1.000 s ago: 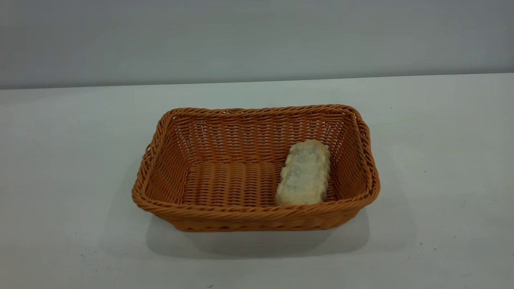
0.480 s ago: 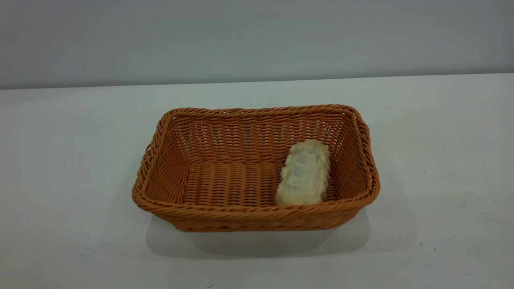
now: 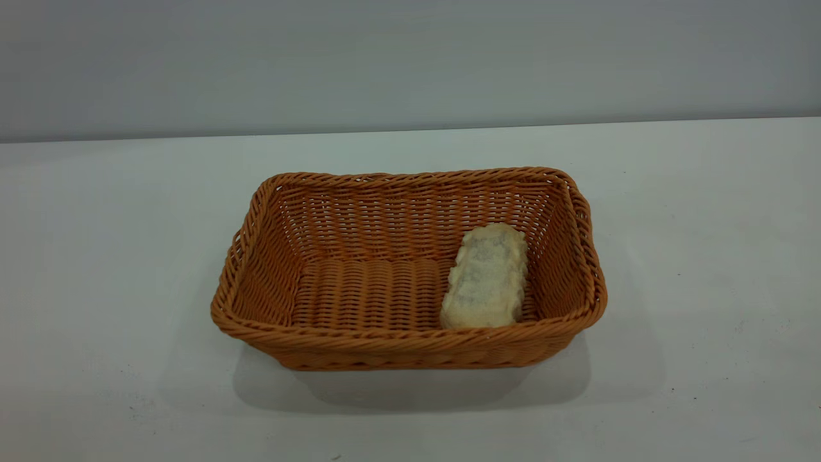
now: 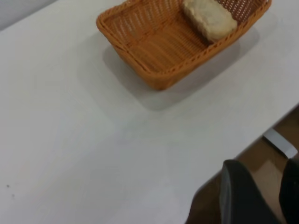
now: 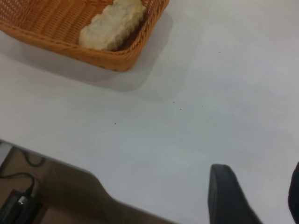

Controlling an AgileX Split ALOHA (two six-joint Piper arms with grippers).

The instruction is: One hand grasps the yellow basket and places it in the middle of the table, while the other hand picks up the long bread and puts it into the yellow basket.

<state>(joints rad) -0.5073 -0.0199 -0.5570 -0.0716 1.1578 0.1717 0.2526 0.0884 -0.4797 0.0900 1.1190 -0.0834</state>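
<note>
Fingers [image 5: 229, 196] apart; bread [image 3: 485, 276] unlabelled

A: How much of each pincer shows?
B: The left pincer [image 4: 259, 196] and the right pincer [image 5: 254, 196] are both cut off by the wrist views' edges; neither shows in the exterior view.
A: And the yellow basket [image 4: 159, 77]?
B: Its far end is cropped in both wrist views
</note>
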